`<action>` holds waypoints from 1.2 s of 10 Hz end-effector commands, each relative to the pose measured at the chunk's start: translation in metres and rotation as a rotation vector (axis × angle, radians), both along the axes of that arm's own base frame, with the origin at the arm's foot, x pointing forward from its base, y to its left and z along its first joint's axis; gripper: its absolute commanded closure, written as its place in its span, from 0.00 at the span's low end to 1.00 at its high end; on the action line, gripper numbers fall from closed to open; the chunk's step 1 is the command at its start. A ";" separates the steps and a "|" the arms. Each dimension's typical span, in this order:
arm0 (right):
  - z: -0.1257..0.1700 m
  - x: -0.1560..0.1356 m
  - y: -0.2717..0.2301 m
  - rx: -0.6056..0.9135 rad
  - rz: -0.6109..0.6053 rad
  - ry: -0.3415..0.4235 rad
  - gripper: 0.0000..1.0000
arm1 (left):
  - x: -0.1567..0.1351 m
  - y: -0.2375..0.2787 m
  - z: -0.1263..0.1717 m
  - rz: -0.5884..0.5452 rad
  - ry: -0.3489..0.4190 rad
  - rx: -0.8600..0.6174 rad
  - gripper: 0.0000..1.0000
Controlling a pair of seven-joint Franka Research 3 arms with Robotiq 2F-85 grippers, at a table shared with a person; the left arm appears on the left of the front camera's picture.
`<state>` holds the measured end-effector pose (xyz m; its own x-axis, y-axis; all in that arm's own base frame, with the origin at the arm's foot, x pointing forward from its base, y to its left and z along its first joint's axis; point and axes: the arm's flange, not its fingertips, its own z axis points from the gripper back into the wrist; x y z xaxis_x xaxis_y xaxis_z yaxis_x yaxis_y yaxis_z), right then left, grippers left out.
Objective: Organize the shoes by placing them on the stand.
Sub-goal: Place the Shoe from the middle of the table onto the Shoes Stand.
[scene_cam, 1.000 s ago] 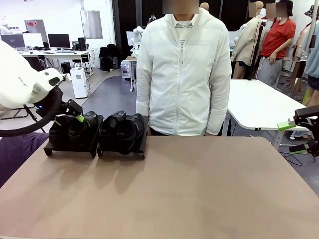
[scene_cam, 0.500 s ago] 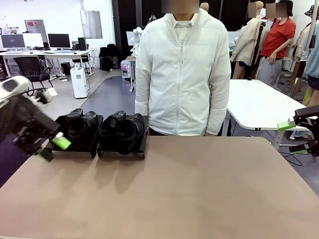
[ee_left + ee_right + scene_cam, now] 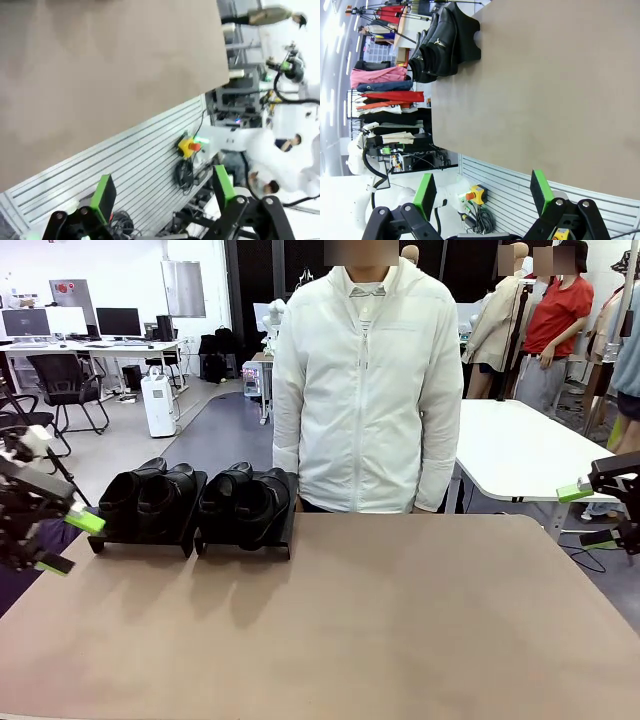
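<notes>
Four black shiny shoes stand in two pairs at the table's far left: one pair [image 3: 150, 496] on the left stand [image 3: 140, 539], the other pair [image 3: 245, 498] on the right stand [image 3: 243, 543]. My left gripper [image 3: 70, 542] hangs open at the left table edge, a little to the left of and nearer than the left stand, with nothing between its fingers [image 3: 104, 195]. My right gripper [image 3: 590, 515] is open and empty off the table's right edge. Beyond the right gripper's fingers [image 3: 540, 190], the right wrist view shows the shoes [image 3: 440, 42] far off across the table.
A person in a white jacket [image 3: 365, 390] stands at the far side, arms down, hands hidden behind the table edge. The brown tabletop [image 3: 380, 620] is bare from the middle to the right. A white table [image 3: 520, 445] stands behind at right.
My left arm has drawn back from the left pair of shoes, moving toward me and left to the table's left edge. The shoes, the person and the right arm have not moved.
</notes>
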<state>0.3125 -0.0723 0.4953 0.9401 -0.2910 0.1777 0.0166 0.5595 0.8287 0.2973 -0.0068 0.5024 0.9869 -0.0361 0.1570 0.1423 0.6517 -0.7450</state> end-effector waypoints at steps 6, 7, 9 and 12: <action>0.005 0.002 0.001 0.029 -0.008 -0.004 0.00 | 0.006 -0.010 0.002 -0.057 -0.017 0.012 0.00; 0.005 0.002 0.001 0.029 -0.008 -0.004 0.00 | 0.006 -0.010 0.002 -0.057 -0.017 0.012 0.00; 0.005 0.002 0.001 0.029 -0.008 -0.004 0.00 | 0.006 -0.010 0.002 -0.057 -0.017 0.012 0.00; 0.005 0.002 0.001 0.029 -0.008 -0.004 0.00 | 0.006 -0.010 0.002 -0.057 -0.017 0.012 0.00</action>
<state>0.3125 -0.0723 0.4953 0.9401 -0.2910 0.1777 0.0165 0.5595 0.8286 0.3004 -0.0209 0.5030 0.9842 -0.0785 0.1585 0.1700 0.6665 -0.7259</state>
